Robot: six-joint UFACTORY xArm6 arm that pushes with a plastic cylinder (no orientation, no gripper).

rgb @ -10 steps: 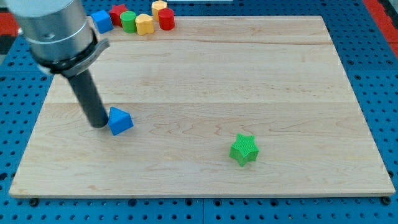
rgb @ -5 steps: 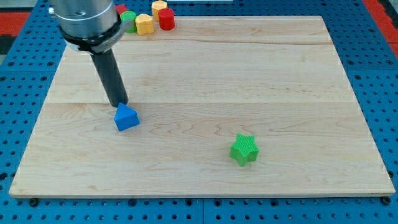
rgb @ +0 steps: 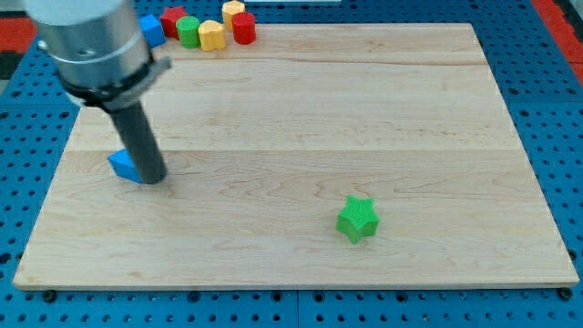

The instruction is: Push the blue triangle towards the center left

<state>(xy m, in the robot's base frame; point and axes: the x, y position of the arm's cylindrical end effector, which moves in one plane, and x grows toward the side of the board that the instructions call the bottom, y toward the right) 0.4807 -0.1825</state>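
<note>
Jaws? None on this rig, just a rod gripping nothing; its tip (rgb: 152,179) touches the blue triangle's (rgb: 123,165) right side at the frame's middle left. Looks nearly done, perhaps one last nudge. Pale wooden desk (rgb: 364,109), blue pegboard (rgb: 547,73) around it.
</note>
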